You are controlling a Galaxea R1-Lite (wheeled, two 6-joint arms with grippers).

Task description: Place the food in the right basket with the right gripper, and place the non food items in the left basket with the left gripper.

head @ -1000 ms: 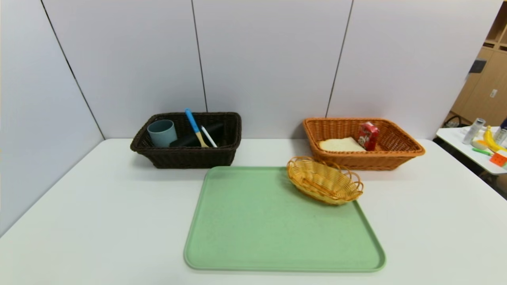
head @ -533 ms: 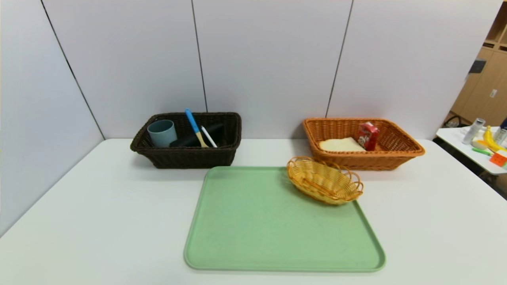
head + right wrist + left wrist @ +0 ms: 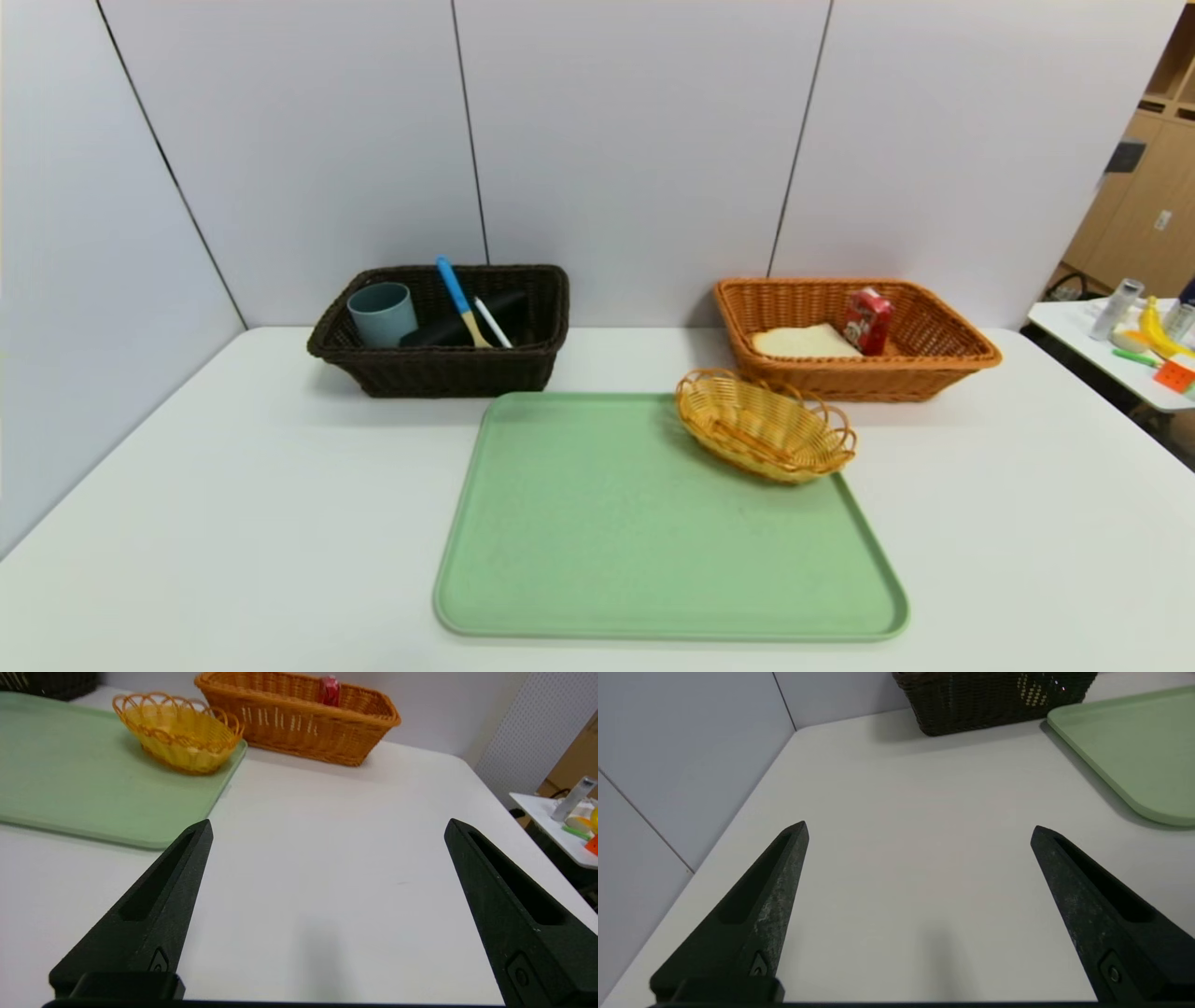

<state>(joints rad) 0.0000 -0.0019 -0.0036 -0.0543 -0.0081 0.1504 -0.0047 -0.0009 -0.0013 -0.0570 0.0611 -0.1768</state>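
The sorting looks finished, judging by how things lie; the left basket (image 3: 439,329) sits at about ten o'clock from the green tray (image 3: 653,523), and the right basket (image 3: 854,336) at about one o'clock, both against the back wall on the white table (image 3: 233,523).

In the left basket stand the grey-blue cup (image 3: 382,313), the black case (image 3: 462,322), the white pen (image 3: 492,322) and the spoon (image 3: 459,299), its blue handle leaning up toward twelve o'clock; in the right basket lie the slice of bread (image 3: 803,342) and, touching its right end, the red carton (image 3: 867,320).

How they would handle is a judgement: the bread is soft and would crush or tear, so it wants a light hold across its edges; the carton is light and stiff, best taken across its flat sides; the cup is rigid and smooth, best pinched at its rim; the pen and spoon are thin and may roll, so mid-shaft is the place.

The left gripper (image 3: 920,828) hangs low over bare table at the tray's nine o'clock side, jaws spread wide and holding nothing; the right gripper (image 3: 329,826) does likewise at the tray's three o'clock side, jaws equally wide.

Neither arm shows in the head view; the case is largely hidden behind the spoon, pen and basket wall; the small yellow basket (image 3: 764,426) on the tray appears empty.
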